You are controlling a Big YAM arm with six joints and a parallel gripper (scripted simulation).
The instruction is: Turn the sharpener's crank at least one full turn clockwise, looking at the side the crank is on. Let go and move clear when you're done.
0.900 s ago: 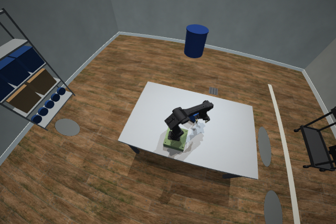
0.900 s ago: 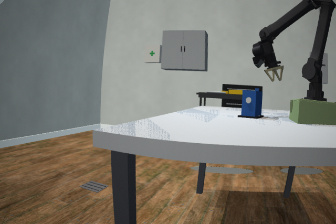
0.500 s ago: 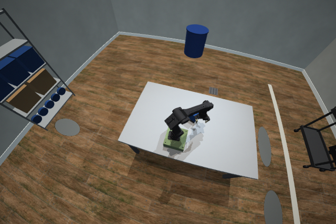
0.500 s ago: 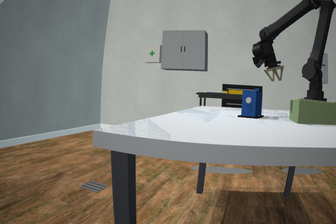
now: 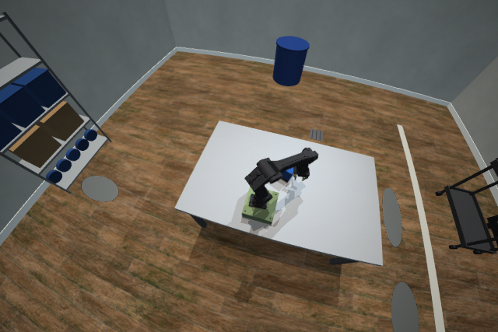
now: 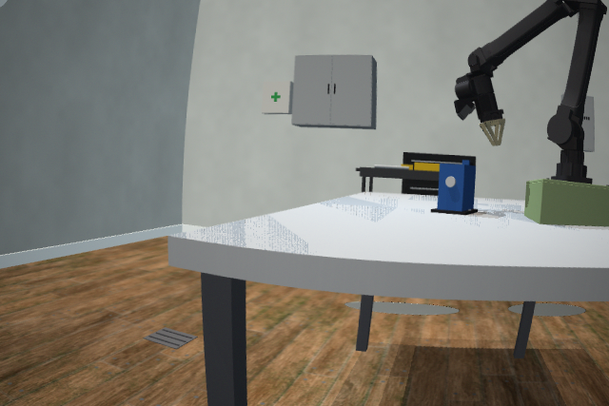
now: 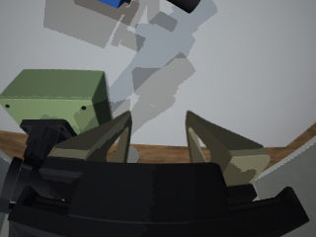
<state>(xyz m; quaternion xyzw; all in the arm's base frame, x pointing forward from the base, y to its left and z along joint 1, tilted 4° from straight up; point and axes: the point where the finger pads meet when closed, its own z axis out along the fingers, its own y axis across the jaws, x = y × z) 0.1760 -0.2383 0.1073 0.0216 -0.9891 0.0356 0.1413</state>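
Note:
The blue sharpener [image 6: 455, 187] stands on a black base plate on the white table, next to the arm's green mount [image 6: 565, 203]. A grey round hub [image 6: 449, 182] shows on its side facing the exterior camera. My gripper [image 6: 493, 138] hangs above and to the right of the sharpener, well clear of it, pointing down. Its tan fingers stand partly apart with nothing between them. From above, the gripper [image 5: 299, 176] is just beside the sharpener [image 5: 287, 174].
The green mount [image 5: 260, 207] sits near the table's front edge. A blue barrel [image 5: 290, 60] stands by the far wall, a shelf rack [image 5: 36, 119] at the left and a black cart [image 5: 472, 211] at the right, all off the table.

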